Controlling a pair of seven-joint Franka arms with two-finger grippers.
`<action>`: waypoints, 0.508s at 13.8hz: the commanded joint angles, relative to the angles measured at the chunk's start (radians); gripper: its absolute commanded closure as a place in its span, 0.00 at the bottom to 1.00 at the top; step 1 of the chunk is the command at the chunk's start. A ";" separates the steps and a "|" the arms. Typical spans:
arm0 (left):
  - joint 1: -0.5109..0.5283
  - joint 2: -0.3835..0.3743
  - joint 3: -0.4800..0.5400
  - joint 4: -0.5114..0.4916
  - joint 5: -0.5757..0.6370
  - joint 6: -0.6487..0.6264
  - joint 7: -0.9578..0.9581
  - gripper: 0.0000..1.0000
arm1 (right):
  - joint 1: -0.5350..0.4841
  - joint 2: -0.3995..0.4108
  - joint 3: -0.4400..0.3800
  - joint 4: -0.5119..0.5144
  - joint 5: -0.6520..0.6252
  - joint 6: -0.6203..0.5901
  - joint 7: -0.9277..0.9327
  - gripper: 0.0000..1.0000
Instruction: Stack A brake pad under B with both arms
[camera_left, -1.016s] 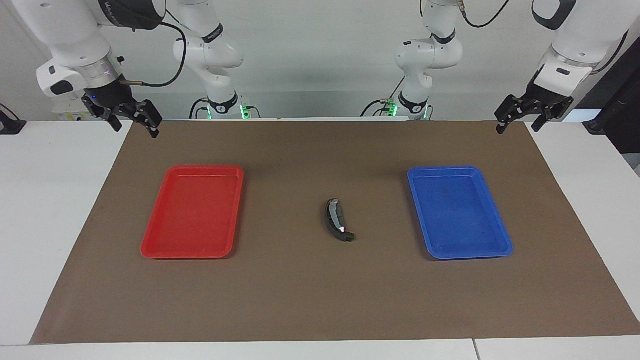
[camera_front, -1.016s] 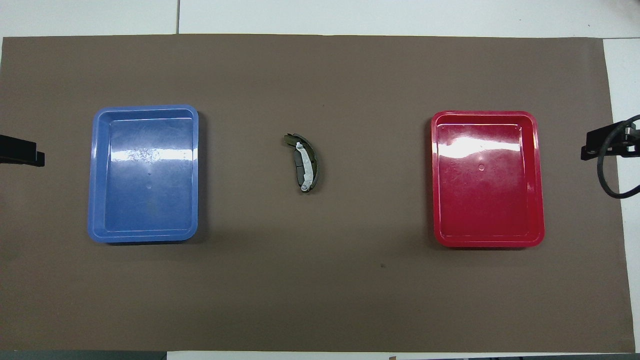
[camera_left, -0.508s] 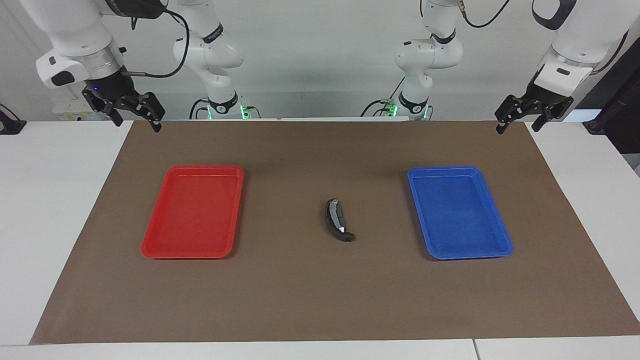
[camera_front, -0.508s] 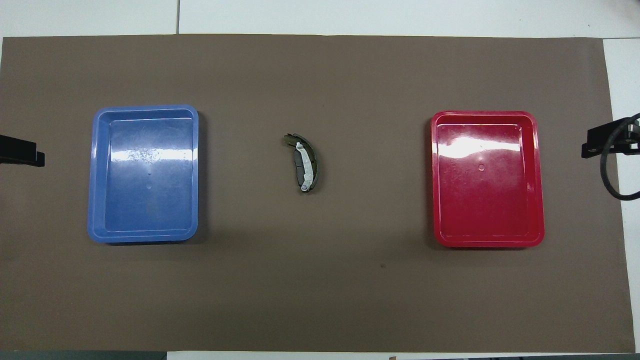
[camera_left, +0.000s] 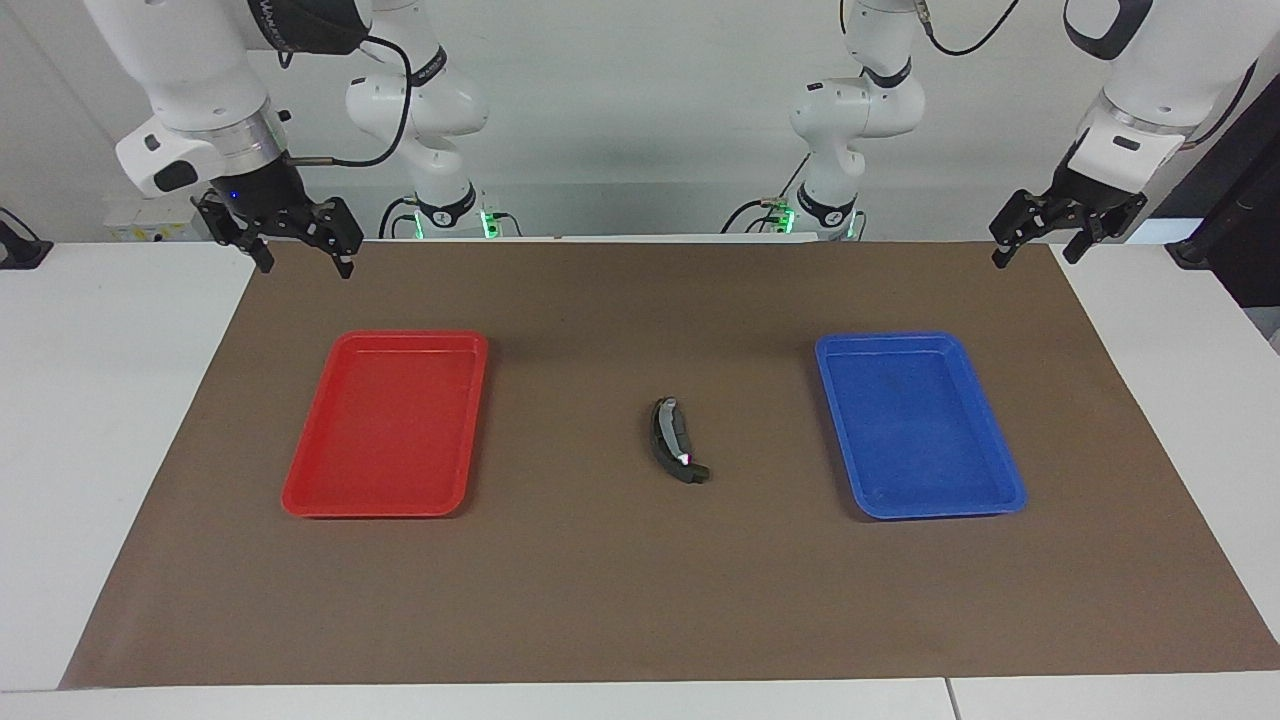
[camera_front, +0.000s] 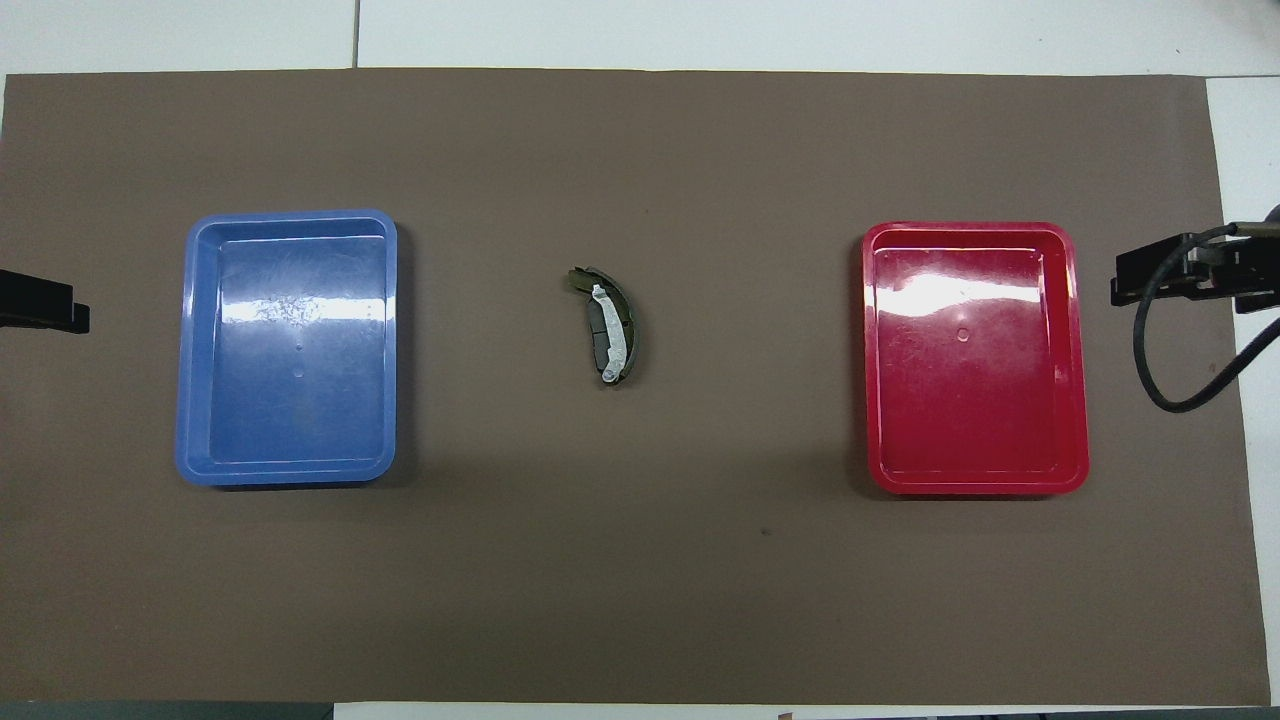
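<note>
The crescent pad B (camera_left: 668, 432) lies on the brown mat midway between the two trays, its light-grey face up; it also shows in the overhead view (camera_front: 614, 330). The short dark grey A brake pad (camera_front: 597, 342) shows partly from under it, touching it. My right gripper (camera_left: 305, 262) is open and empty in the air over the mat's edge nearest the robots, beside the red tray's end; it also shows in the overhead view (camera_front: 1165, 275). My left gripper (camera_left: 1035, 255) is open and empty, waiting over the mat's corner at the blue tray's end, and shows in the overhead view (camera_front: 40, 305).
A red tray (camera_left: 300, 490) lies toward the right arm's end and a blue tray (camera_left: 1005, 495) toward the left arm's end; nothing lies in either. The brown mat (camera_left: 600, 600) covers most of the white table.
My right gripper has moved along the mat's edge toward the middle of the table. The left arm and the pads have not moved.
</note>
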 joint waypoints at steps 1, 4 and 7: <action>0.009 -0.016 -0.003 -0.009 -0.005 -0.009 0.004 0.00 | -0.015 -0.025 0.003 -0.030 -0.001 0.014 -0.028 0.00; 0.009 -0.016 -0.003 -0.009 -0.005 -0.009 0.004 0.00 | -0.015 -0.024 0.001 -0.027 0.001 0.002 -0.026 0.00; 0.009 -0.016 -0.004 -0.009 -0.005 -0.009 0.005 0.00 | -0.016 -0.021 0.000 -0.017 0.012 -0.034 -0.025 0.00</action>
